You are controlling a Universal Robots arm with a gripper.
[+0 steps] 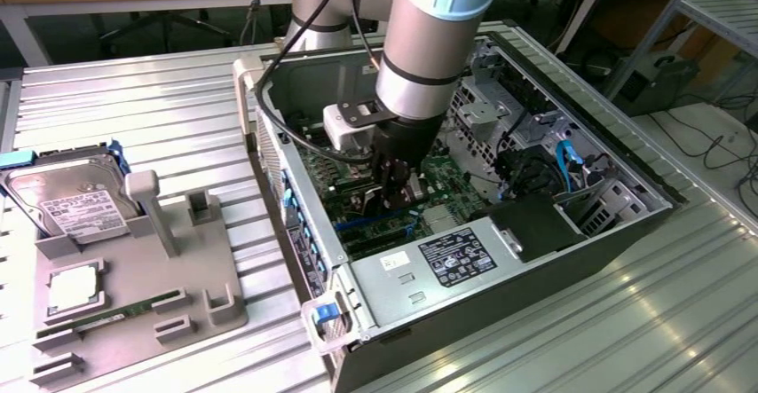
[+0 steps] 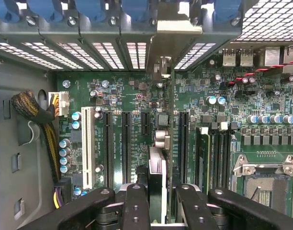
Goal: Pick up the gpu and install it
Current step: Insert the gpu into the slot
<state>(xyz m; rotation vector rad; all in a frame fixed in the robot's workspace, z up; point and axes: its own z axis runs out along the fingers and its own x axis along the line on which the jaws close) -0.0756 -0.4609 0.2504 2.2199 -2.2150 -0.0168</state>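
Pinched between the two black fingers (image 2: pixel 137 206) is the gpu (image 2: pixel 162 143), seen edge-on in the wrist view as a thin card running straight out from the narrow gap between the jaws, its silver bracket end (image 2: pixel 173 43) against the row of slot covers (image 2: pixel 89 52) at the case's rear wall. It stands upright over the green motherboard (image 2: pixel 261 96), lined up along the long black expansion slots (image 2: pixel 118 143); whether its edge is seated in one cannot be told. In the exterior view the gripper (image 1: pixel 395 200) reaches down into the open computer case (image 1: pixel 616 233), holding the card low above the board. On the exterior view's left, a grey fixture tray (image 1: pixel 219 309) holds a hard drive (image 1: pixel 74 200), a processor (image 1: pixel 74 290) and a memory stick (image 1: pixel 105 319).
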